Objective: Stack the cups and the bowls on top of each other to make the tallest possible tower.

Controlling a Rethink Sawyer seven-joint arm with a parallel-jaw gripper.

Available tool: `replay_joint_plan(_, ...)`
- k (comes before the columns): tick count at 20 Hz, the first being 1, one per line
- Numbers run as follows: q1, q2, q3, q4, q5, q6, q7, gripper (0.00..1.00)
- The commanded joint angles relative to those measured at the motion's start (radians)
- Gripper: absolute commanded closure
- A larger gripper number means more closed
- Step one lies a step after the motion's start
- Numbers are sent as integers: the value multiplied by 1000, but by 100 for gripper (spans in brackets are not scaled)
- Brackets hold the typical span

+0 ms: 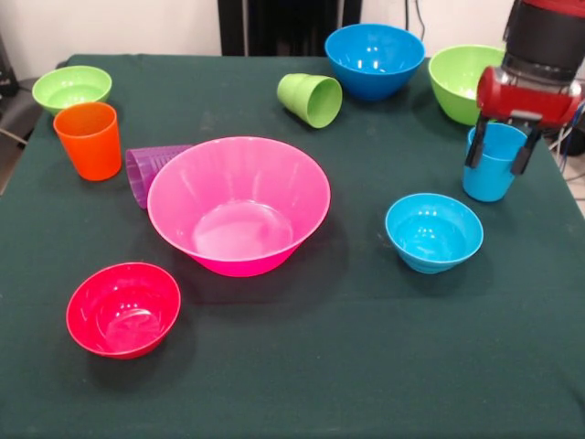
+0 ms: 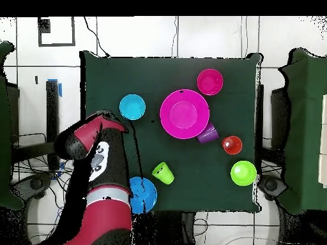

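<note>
Nothing is stacked yet: the large pink bowl [image 1: 239, 206] sits empty at the middle of the worktop [image 1: 347, 366], with the other pieces scattered singly around it. Against its rim lies a purple cup [image 1: 146, 167] on its side; a light green cup [image 1: 311, 99] is tipped over too. At the worktop's edge the gripper [image 1: 498, 154] straddles an upright light blue cup [image 1: 491, 174], jaws on either side of its rim, opened wide. Judging by this, the whole tower remains to build.
</note>
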Motion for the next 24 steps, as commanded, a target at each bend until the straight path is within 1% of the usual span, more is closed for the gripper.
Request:
replay_joint_plan(1, -2, -141, 101, 64, 64, 209, -91, 0)
replay_joint_plan(4, 1, -159, 104, 73, 77, 235, -86, 0)
replay_joint_plan(9, 14, -161, 99, 77, 81, 241, -67, 0)
replay_joint_plan(11, 40, -154, 77, 77, 67, 220, -34, 0)
replay_joint_plan(13, 88, -135, 35, 61, 35, 196, 13, 0)
replay_joint_plan(17, 153, -105, -15, 50, 32, 166, 95, 0)
replay_joint_plan(20, 172, -96, -34, 47, 45, 159, 102, 0)
replay_joint_plan(24, 177, -92, -43, 51, 63, 150, 94, 0)
